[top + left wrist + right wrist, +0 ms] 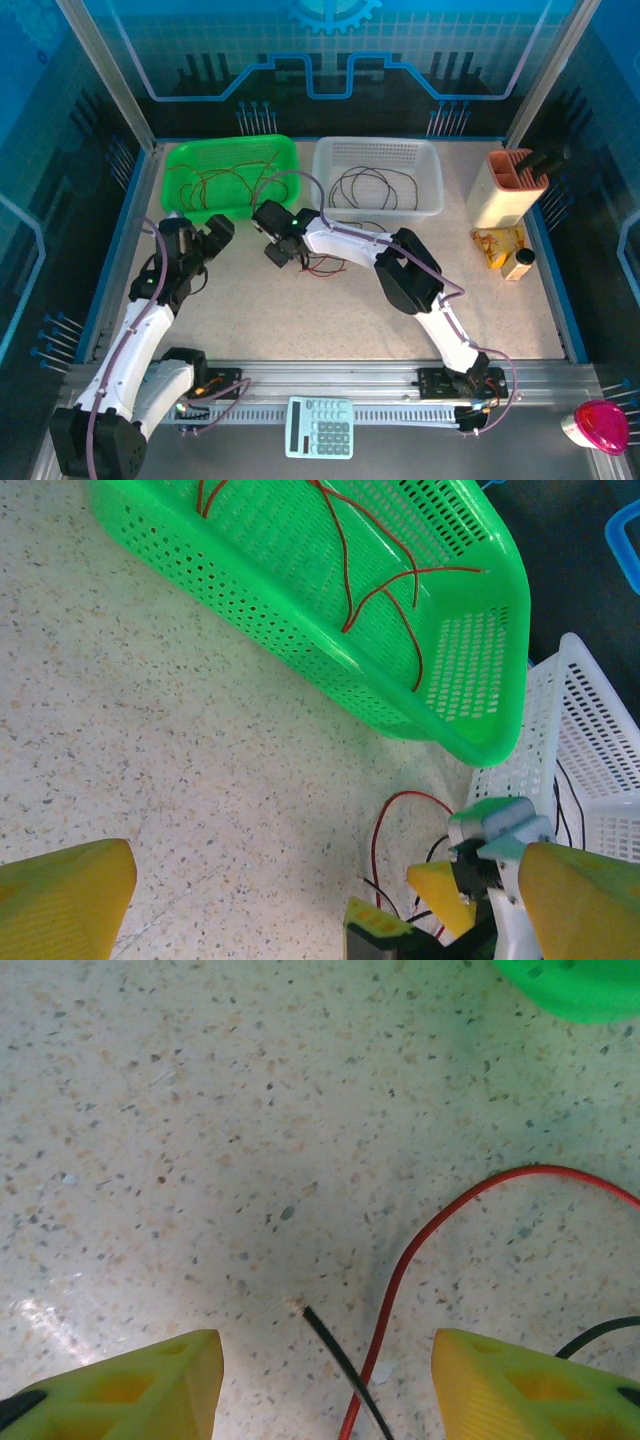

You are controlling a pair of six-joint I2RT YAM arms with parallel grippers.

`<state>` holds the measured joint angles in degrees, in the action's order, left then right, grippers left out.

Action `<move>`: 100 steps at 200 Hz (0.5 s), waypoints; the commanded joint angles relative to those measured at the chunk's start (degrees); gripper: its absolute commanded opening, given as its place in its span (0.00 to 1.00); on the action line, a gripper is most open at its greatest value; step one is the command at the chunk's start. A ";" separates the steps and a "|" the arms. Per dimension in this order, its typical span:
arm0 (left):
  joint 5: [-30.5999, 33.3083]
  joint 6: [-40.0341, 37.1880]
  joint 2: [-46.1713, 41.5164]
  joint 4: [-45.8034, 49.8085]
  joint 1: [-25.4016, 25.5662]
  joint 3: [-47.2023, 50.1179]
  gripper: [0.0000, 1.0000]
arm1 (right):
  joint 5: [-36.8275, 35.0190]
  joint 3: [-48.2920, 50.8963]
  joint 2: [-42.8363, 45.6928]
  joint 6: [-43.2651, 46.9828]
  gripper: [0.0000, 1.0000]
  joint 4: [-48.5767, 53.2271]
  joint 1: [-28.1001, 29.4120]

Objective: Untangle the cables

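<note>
Yellow fingers (520,1380) wide apart on left gripper (310,890) and right gripper (325,1380), latter low over cables (398,1280).

The speckled table (300,310) carries a green basket (230,143) and a white basket (378,142) side by side along its far edge. A beige box (506,195) stands near the far right corner, and loose cables (325,268) (red and black strands) lie around the middle.

Red cables (225,182) looped in green basket (180,158); black cables (375,187) in white basket (432,175) beside it. Small red-and-black tangle (325,268) on table (300,330), just beside right gripper (280,252). Left gripper (218,232) near green basket, jaws apart.
</note>
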<state>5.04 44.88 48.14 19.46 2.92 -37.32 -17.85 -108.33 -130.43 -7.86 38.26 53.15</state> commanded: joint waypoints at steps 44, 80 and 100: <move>-1.75 -0.15 -0.84 0.05 -0.56 0.92 0.99 | -1.67 -3.39 -4.81 0.69 0.53 3.40 -0.46; -1.71 0.22 -0.77 -0.44 -0.60 1.34 0.99 | -0.39 -2.94 -5.18 0.38 0.35 3.04 -0.91; -1.94 0.47 -0.85 -0.74 -0.57 1.46 0.99 | 0.15 -2.38 -4.04 0.82 0.25 3.05 -0.92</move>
<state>4.38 45.01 48.01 19.29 2.83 -36.51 -18.87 -110.48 -135.13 -7.55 40.29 52.71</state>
